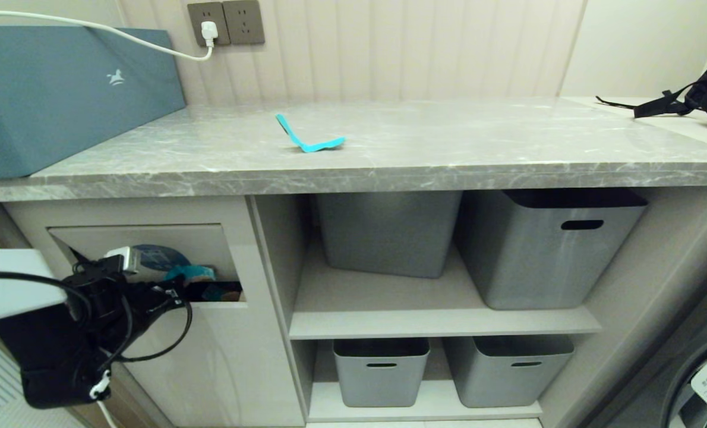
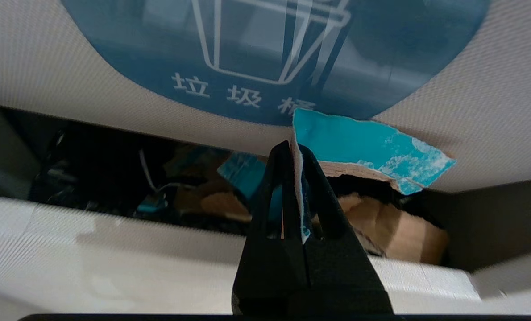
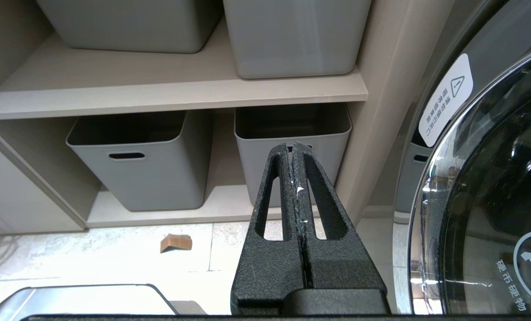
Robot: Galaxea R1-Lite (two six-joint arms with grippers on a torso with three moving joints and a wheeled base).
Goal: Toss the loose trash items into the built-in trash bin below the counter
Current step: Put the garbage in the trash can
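Holding torn cardboard and turquoise scraps (image 2: 243, 178), built-in trash bin (image 1: 223, 356) gapes open.

Pinched in my left gripper (image 2: 294, 154): torn paper scrap (image 2: 363, 149), turquoise face scuffed white, raw brown backing. Just beyond the tips, glossy blue sticker (image 2: 256, 58) on fine-textured matt flap (image 2: 470, 111). Gripper plastic is black, grainy.

left gripper (image 2: 294, 149) reaches forward, fingers (image 2: 319, 178) pinched together; right gripper (image 3: 292, 149) hangs low, fingers pressed flat.
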